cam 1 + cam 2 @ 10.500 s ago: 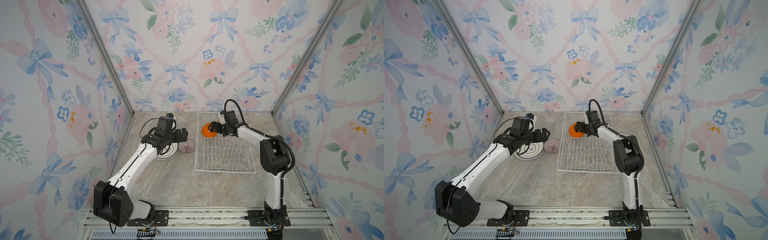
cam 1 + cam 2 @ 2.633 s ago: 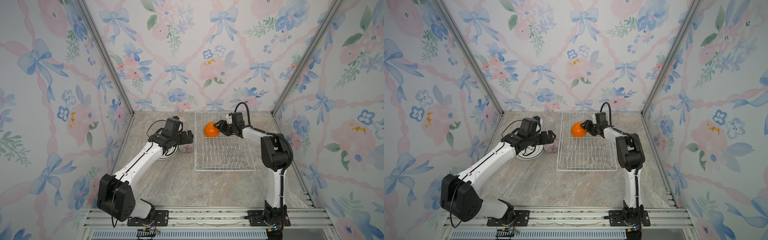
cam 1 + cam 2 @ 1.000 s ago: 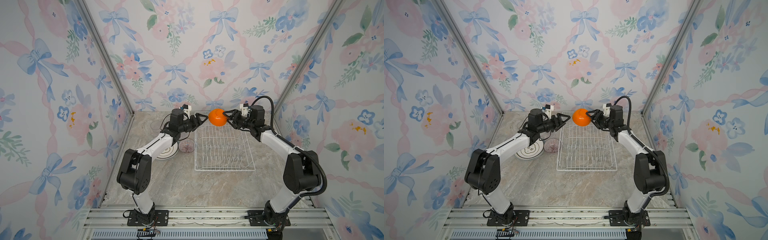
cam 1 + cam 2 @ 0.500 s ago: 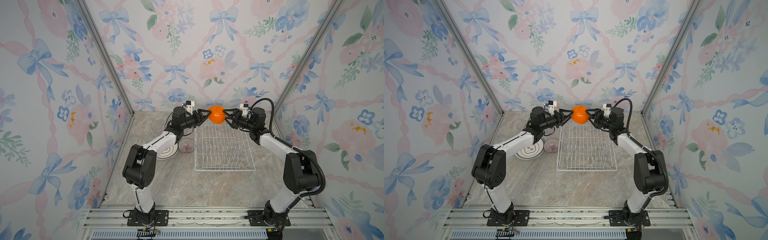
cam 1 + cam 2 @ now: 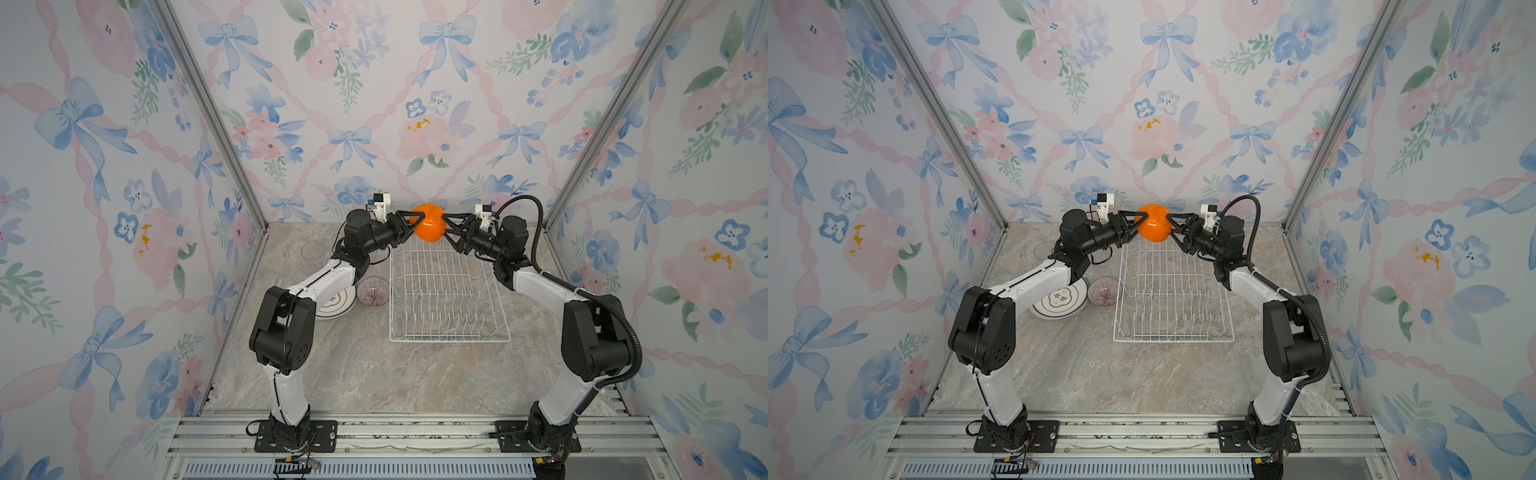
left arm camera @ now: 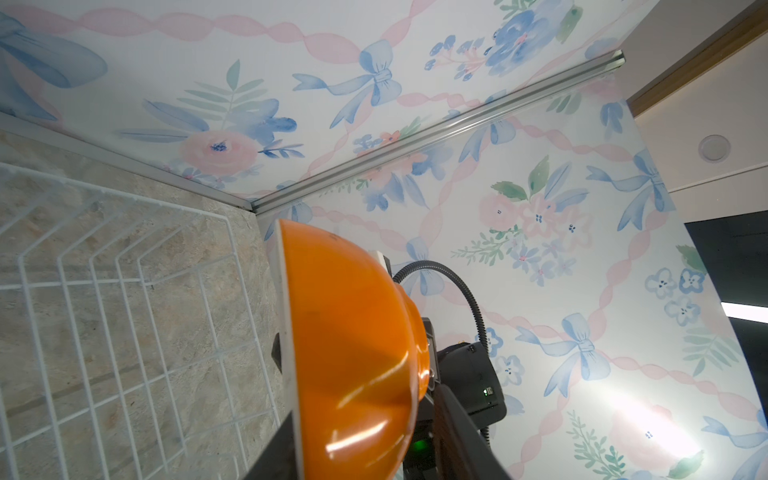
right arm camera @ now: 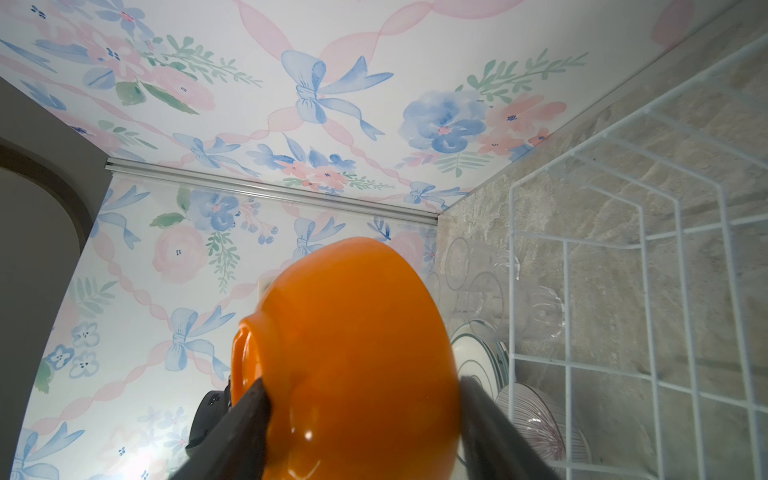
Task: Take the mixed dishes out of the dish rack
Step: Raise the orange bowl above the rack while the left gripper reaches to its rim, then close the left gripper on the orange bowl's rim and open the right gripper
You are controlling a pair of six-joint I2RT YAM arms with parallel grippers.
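Mid-air handover, likely. Orange bowl is hanging above the dish rack's far end, with the right claw pinching it rim to foot. Left claw is bracketing the opposite side; cannot tell if it is gripping. Next is probably calling for a firm left grip, a right release, then setting down on the desk.

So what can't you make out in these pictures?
Inside of the orange bowl: turned away in every view.
How many plates: the left arm covers part of the stack in both top views.
How many tumblers: clear glass overlapping in the right wrist view.
Whether the left jaws grip the bowl: the left wrist view's edge cuts them off.
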